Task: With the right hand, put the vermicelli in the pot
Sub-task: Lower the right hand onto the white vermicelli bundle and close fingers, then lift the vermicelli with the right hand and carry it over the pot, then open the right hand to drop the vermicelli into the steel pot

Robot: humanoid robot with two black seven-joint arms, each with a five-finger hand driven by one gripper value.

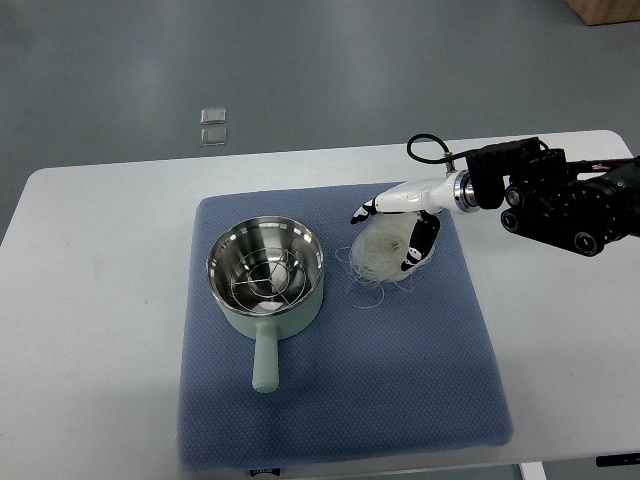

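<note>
i am watching the right hand point(398, 232) reaching in from the right edge of the top view, its black arm point(560, 200) lying across the far right part of the white table point(100, 260). the hand is sitting right over the vermicelli point(380, 255), a pale tangled nest of thin strands lying on the blue mat point(400, 380). the fingers are curling around the top and right side of the nest, one white finger with a dark tip pointing left above it and others wrapping down its right flank, so the hand is closing on the vermicelli; i am not able to tell whether the bundle is lifting off the mat or resting on it. loose strands are trailing out to the left and below the nest onto the mat.

the pot point(265, 275) is standing upright on the mat to the left of the vermicelli, near it but apart. it is pale green outside and shiny metal inside, with its handle point(265, 362) pointing toward me. something pale is showing at its bottom, too unclear for me to name.
</note>
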